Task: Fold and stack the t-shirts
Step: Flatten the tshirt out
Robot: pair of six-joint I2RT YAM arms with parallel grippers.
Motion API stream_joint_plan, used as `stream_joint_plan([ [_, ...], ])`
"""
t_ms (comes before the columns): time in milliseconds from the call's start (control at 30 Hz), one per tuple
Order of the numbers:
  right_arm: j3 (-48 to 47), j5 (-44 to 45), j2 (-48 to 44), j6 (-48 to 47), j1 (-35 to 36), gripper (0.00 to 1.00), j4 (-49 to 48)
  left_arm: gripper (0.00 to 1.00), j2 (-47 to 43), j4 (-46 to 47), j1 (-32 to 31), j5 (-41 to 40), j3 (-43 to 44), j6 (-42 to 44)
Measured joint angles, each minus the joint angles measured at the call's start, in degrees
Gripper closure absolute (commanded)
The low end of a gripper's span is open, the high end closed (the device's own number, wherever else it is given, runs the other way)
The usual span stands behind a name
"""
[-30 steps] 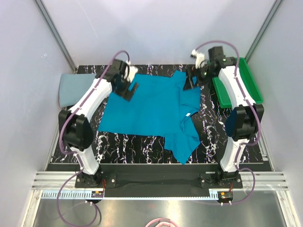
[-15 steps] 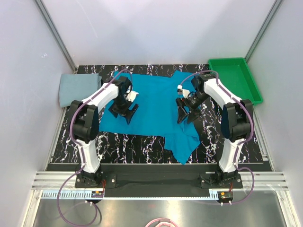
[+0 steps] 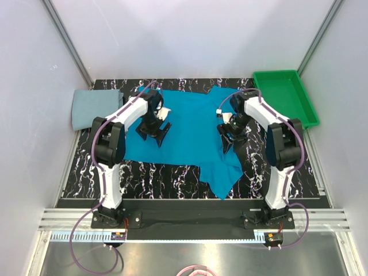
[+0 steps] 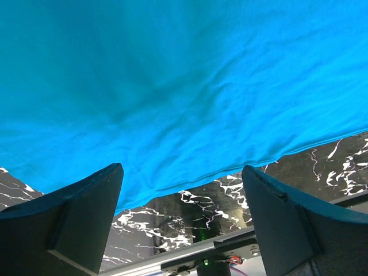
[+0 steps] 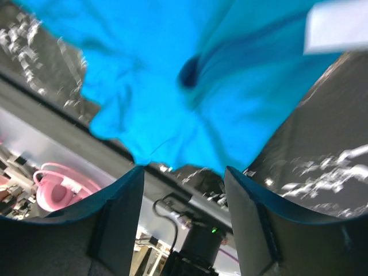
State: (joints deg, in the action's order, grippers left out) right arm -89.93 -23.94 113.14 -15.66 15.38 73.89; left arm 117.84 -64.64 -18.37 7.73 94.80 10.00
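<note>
Jaws, left and right, open over one teal t-shirt (image 3: pixel 190 123); one grey t-shirt (image 3: pixel 92 108) aside.

The teal-blue t-shirt (image 3: pixel 190 132) lies spread open at the middle of the surface (image 3: pixel 259 167). It is mostly flat, its 3 o'clock side rumpled and folded over, with a crumpled flap trailing toward 5 o'clock. The pale grey-blue t-shirt (image 3: pixel 92 108) lies folded flat at 10 o'clock, apart from it.

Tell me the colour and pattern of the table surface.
Black with white marble-like veining on the flat table surface, clearest in the top external view.
</note>
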Motion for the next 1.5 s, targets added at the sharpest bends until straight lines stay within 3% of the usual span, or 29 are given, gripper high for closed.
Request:
stream_joint_plan([
  [267, -5.6, 2.3, 8.4, 0.1, 0.2, 0.36, -1.8, 0.10, 0.0, -0.4, 0.4, 0.3, -0.1, -0.1],
  [567, -8.3, 2.3, 10.9, 0.1, 1.6, 0.38, -2.3, 0.11, 0.5, -0.4, 1.3, 0.5, -0.1, -0.5],
  [667, -8.6, 2.3, 11.5, 0.2, 2.5, 0.48, -2.3, 0.11, 1.2, -0.4, 1.3, 0.5, -0.1, -0.7],
  [867, -8.9, 2.4, 12.8, 0.3, 3.8, 0.87, -2.5, 0.11, 2.1, -0.4, 1.3, 0.5, -0.1, -0.7],
  [967, -8.9, 3.0, 13.0, 0.4, 4.0, 1.00, -2.6, 0.11, 2.2, -0.4, 1.3, 0.5, -0.1, -0.7],
  [1200, -8.2, 7.1, 12.2, -0.3, 4.0, 1.00, -2.8, 0.11, 2.2, -0.3, 1.9, 0.2, -0.3, -0.7],
  [1500, -3.0, 14.1, 3.1, -0.9, 1.2, 1.00, -3.1, 0.12, 4.2, -0.2, 3.7, -0.7, -0.3, -0.7],
])
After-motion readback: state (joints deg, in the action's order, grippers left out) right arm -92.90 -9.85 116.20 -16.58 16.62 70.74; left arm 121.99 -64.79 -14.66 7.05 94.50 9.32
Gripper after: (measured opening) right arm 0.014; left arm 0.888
